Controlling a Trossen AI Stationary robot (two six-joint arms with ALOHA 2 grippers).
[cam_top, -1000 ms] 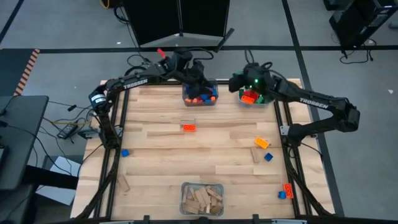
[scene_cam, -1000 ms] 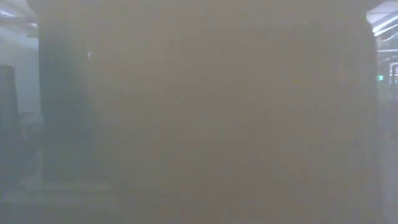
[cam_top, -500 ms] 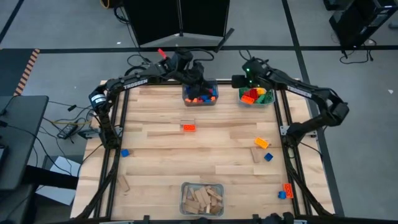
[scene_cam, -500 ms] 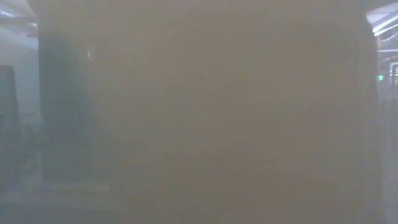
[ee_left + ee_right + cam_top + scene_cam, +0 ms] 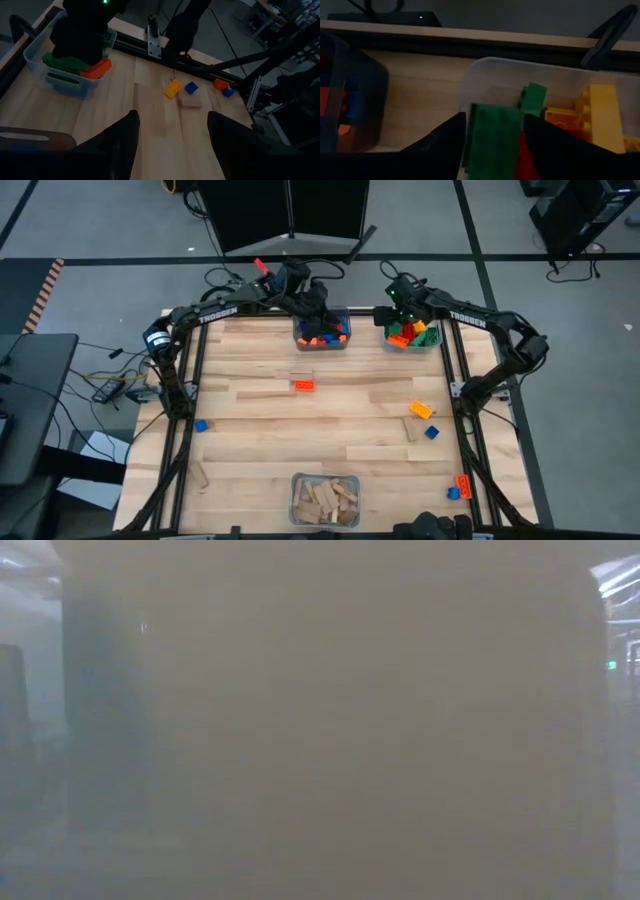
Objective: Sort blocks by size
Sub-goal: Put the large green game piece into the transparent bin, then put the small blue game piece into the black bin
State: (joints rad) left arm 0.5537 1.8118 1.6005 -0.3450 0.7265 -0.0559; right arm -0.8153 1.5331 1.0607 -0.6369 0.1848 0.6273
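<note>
Lying between right gripper (image 5: 492, 145) fingers, green brick (image 5: 492, 137)

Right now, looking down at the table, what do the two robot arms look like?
Both are dark, jointed arms. The left arm and the right arm each carry white TROSSEN lettering along one link. Black cables loop around the wrists, and a small green light glows on the right arm's wrist. The left gripper ends in two broad, dark, smooth jaws; the right gripper looks the same.

- "TROSSEN" in white capitals, legible along the left arm (image 5: 218, 309), high view.
- "TROSSEN" in white capitals along the right arm (image 5: 466, 319), same view.
- No further legible markings observed.
</note>
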